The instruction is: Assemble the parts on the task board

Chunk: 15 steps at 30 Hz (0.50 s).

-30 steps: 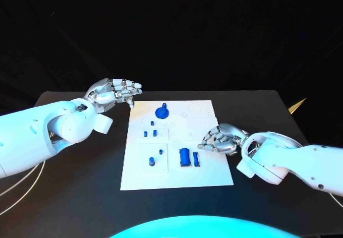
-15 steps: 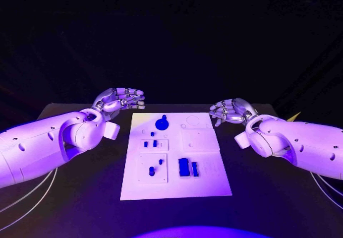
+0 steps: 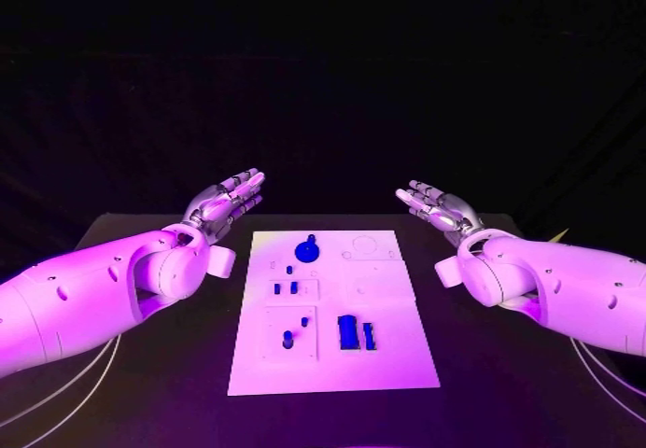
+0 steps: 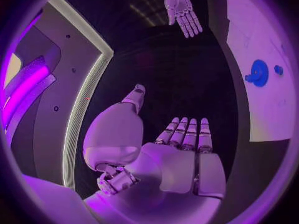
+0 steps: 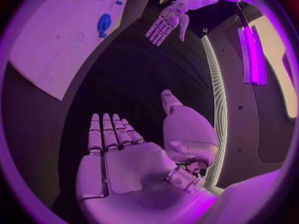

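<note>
Both hands are hovering flat, fingers straight and holding nothing, the left hand (image 3: 226, 201) and right hand (image 3: 435, 206) flanking the task board's (image 3: 390, 317) far end.

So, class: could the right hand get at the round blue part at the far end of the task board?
Probably yes: the right hand is open, and nothing lies between it and the round blue part.

Parts (image 3: 349, 329) on task board (image 3: 390, 364), mid-table (image 3: 161, 373)
</note>
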Tool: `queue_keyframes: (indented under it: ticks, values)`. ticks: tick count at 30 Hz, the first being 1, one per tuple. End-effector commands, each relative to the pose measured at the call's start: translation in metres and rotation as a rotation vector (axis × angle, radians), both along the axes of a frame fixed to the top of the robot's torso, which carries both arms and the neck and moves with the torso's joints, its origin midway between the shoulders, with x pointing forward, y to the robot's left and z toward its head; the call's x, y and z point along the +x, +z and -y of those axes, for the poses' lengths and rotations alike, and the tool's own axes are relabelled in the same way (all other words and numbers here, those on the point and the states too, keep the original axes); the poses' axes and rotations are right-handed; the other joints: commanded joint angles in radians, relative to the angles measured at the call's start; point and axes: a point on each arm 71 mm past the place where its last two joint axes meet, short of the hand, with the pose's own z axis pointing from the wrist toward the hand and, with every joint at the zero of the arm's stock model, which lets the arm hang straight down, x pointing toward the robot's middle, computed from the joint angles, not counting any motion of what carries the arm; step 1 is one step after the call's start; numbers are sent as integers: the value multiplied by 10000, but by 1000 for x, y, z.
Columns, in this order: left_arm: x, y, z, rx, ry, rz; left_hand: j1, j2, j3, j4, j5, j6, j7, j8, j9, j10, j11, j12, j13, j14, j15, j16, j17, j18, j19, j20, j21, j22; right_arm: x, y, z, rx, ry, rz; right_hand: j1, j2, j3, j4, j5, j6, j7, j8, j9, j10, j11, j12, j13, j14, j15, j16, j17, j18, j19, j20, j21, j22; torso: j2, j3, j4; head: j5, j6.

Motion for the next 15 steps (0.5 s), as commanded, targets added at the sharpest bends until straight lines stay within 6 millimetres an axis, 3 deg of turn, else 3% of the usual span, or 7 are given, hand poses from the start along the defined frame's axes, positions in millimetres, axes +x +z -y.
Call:
queue_keyframes:
  ticks: [1, 3, 7, 11, 15]
  values:
    - [-4, -1, 6, 23, 634, 144, -9522, 481, -1455, -217, -145, -1810, -517, -741, -826, -2121, -465, -575, -156, -1672, -426, -892, -692, -527, -1600, -720, -752, -595, -8, 1, -14, 907, -500, 312, -6852, 426, -1425, -296, -135, -1944, -513, -589, -1283, -2312, -402, -590, -914, -2321, -287, -836, -1222, -530, -2362, -571, -165, -1400, -218, 138, 4, 50, 376]
    - [-10, -5, 12, 29, 980, 134, -9522, 481, -1455, -217, -145, -1810, -517, -741, -826, -2121, -465, -575, -156, -1672, -426, -892, -692, -527, -1600, -720, -752, -595, -16, 1, -28, 1626, -786, 352, -6852, 426, -1425, -296, -135, -1944, -513, -589, -1283, -2312, -402, -590, -914, -2321, -287, -836, -1222, -530, -2362, -571, -165, -1400, -365, 231, 6, 89, 665]
    - [-22, -12, 24, 75, 1645, 98, -9522, 481, -1455, -217, -145, -1810, -517, -741, -826, -2121, -465, -575, -156, -1672, -426, -892, -692, -527, -1600, -720, -752, -595, -30, 1, -48, 2580, -1246, 322, -6852, 426, -1425, -296, -135, -1944, -513, -589, -1283, -2312, -402, -590, -914, -2321, -287, -836, -1222, -530, -2362, -571, -165, -1400, -538, 340, 9, 135, 1007]
    - [-37, -18, 36, 176, 2339, 35, -9522, 481, -1455, -217, -145, -1810, -517, -741, -826, -2121, -465, -575, -156, -1672, -426, -892, -692, -527, -1600, -720, -752, -595, -40, 2, -60, 3177, -1588, 243, -6852, 426, -1425, -296, -135, -1944, -513, -589, -1283, -2312, -402, -590, -914, -2321, -287, -836, -1222, -530, -2362, -571, -165, -1400, -635, 401, 10, 161, 1198]
    - [-46, -21, 44, 272, 2784, -18, -9522, 481, -1455, -217, -145, -1810, -517, -741, -826, -2121, -465, -575, -156, -1672, -426, -892, -692, -527, -1600, -720, -752, -595, -43, 2, -64, 3382, -1717, 202, -6852, 426, -1425, -296, -135, -1944, -513, -589, -1283, -2312, -402, -590, -914, -2321, -287, -836, -1222, -530, -2362, -571, -165, -1400, -646, 408, 11, 164, 1220]
